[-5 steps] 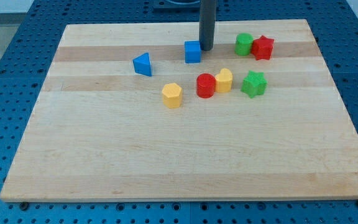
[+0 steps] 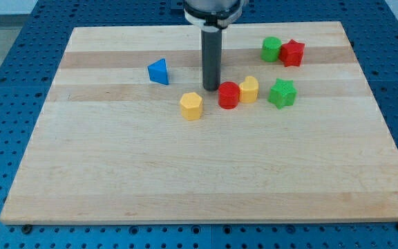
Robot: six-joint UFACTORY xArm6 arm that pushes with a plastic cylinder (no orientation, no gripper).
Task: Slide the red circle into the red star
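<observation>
- Red circle [image 2: 228, 95] sits mid-board, touching a yellow block [image 2: 249, 89] at its 3 o'clock; red star [image 2: 293, 52] waits toward 1 o'clock, beside a green block [image 2: 272, 49]
- My tip [image 2: 211, 88] plants just at the circle's 9 o'clock, placed, I judge, to shove rightward; no pincer here, just a rod

A pale wooden board [image 2: 116, 173] is seen carrying a blue triangle [image 2: 158, 71], yellow hexagon [image 2: 191, 106], red circle [image 2: 229, 95], yellow block [image 2: 249, 89], green star [image 2: 282, 93], green block [image 2: 271, 49] and red star [image 2: 293, 52].
</observation>
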